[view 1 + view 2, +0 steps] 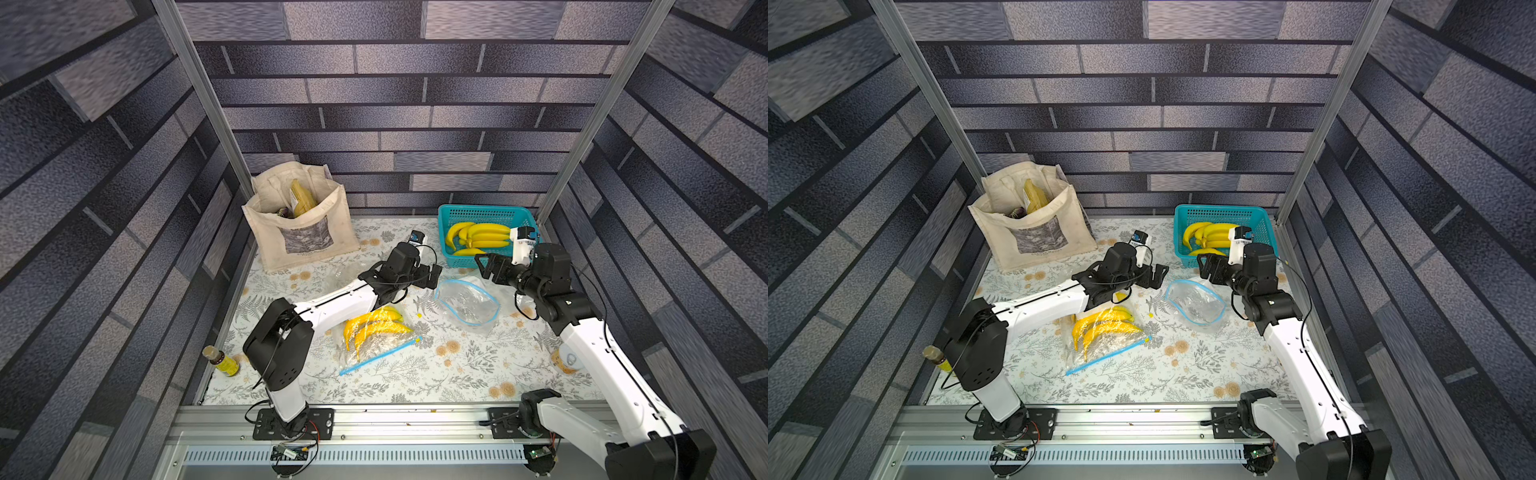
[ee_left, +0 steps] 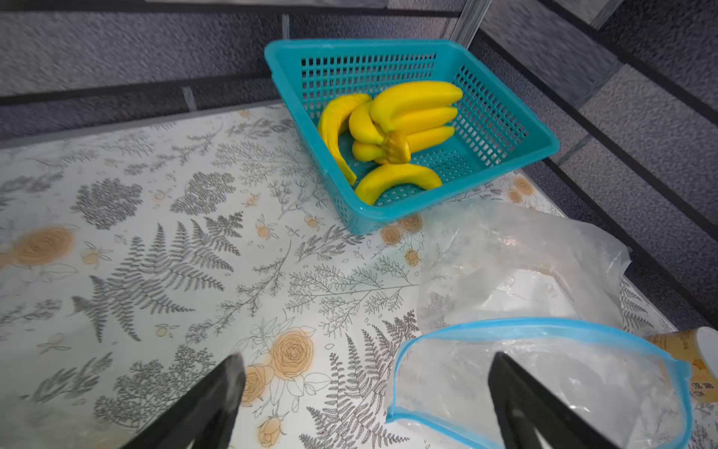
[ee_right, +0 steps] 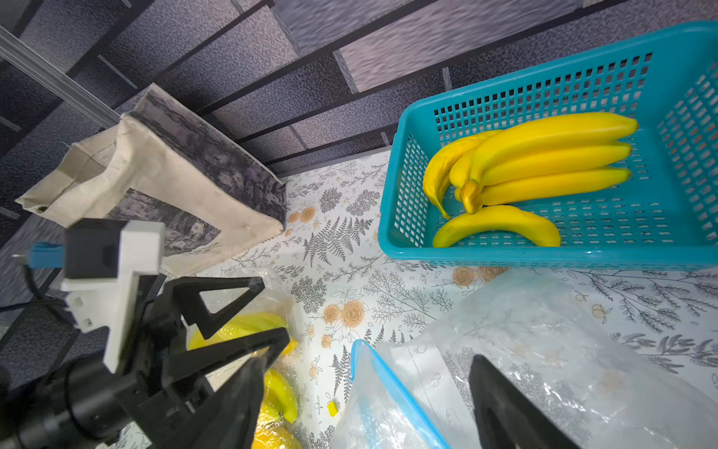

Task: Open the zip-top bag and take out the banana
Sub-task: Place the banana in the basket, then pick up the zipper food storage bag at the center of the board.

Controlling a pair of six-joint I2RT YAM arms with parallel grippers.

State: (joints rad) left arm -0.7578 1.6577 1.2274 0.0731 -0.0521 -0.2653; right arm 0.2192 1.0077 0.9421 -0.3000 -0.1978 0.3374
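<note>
Both jaws are hanging spread and empty, the sealed bag (image 1: pixel 388 345) lying partly under the left arm (image 1: pixel 336 303), zip (image 1: pixel 379 356) slanting near-left to far-right

Floral-print tabletop (image 1: pixel 415 374) carrying bags, a basket and two drink containers.
A canvas tote (image 1: pixel 303 232) stands at the far left and a teal basket (image 1: pixel 486 210) at the far right. Right of centre lies an empty zip-top bag (image 1: pixel 467 301), its blue-edged mouth gaping. Nearer, around the middle, a closed zip-top bag (image 1: pixel 386 351) lies flat with bananas (image 1: pixel 374 324) inside. A bottle (image 1: pixel 222 360) sits at the near left edge, a cup (image 1: pixel 567 360) at the right edge.
</note>
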